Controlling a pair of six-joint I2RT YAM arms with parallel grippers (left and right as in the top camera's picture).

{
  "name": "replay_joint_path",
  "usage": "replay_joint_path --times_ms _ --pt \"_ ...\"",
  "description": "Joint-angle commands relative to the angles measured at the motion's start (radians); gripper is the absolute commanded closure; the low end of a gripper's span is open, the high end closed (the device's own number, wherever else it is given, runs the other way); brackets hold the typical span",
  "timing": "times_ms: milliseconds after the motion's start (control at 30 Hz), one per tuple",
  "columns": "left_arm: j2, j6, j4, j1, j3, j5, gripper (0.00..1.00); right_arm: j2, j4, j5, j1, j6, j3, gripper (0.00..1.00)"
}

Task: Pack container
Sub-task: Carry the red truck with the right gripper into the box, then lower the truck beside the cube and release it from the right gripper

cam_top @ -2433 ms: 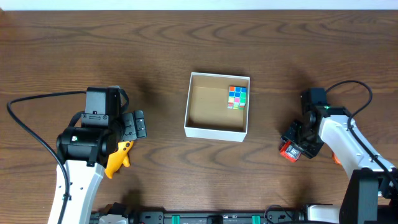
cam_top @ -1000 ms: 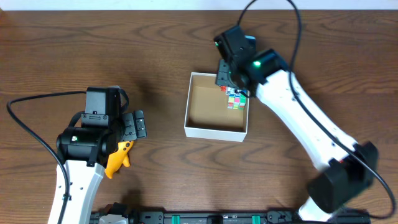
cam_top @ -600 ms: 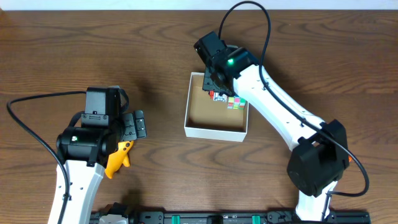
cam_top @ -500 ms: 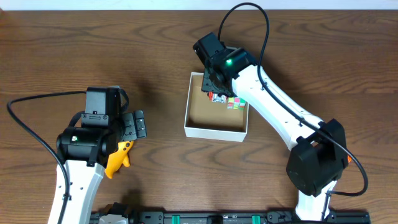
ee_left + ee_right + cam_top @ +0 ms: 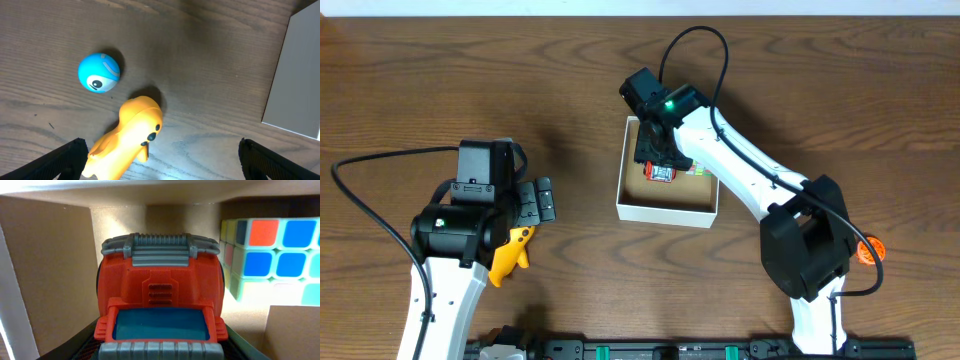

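Between the partly closed fingers of the right claw (image 5: 658, 165) sat a red toy car (image 5: 160, 285), gripped down inside the white-walled container (image 5: 665, 211), which enclosed claw and car beside a colour cube (image 5: 270, 255), midway across the brown desk (image 5: 520, 80).

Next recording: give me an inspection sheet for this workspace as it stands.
Surface: dark brown wooden table, grain visible.
Job's things: white-walled square cardboard box with brown inside, containing a multicoloured puzzle cube and a red toy truck.
Clutter: blue ball with an eye and yellow duck-shaped toy beneath the left arm; small orange object near the right arm's base.
Hands: left hand open above the table; right hand inside the box, gripping the truck.
Cables: black cable loops off the left arm, another off the right.
Surroundings: pale strip along the far edge; otherwise nothing seen.
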State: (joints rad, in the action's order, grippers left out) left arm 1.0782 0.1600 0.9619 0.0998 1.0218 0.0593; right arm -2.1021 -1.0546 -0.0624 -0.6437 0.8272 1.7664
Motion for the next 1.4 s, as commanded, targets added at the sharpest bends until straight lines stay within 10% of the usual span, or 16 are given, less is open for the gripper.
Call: replay_joint_path --times_ms 0,267,1000,1367 --pt "-0.001 -0.005 0.002 -0.003 0.02 0.002 0.02 -0.03 -0.001 0.0 -0.008 0.017 0.021 0.99" --pt "-0.001 -0.005 0.002 -0.003 0.02 0.002 0.02 -0.083 0.022 -0.002 -0.003 0.017 0.021 0.95" --pt "-0.001 -0.006 0.01 -0.003 0.02 0.002 0.02 -0.082 0.048 -0.016 0.015 -0.029 0.021 0.12" --pt "-0.001 -0.005 0.014 -0.003 0.02 0.002 0.02 -0.03 0.027 -0.076 0.014 -0.111 0.058 0.16"
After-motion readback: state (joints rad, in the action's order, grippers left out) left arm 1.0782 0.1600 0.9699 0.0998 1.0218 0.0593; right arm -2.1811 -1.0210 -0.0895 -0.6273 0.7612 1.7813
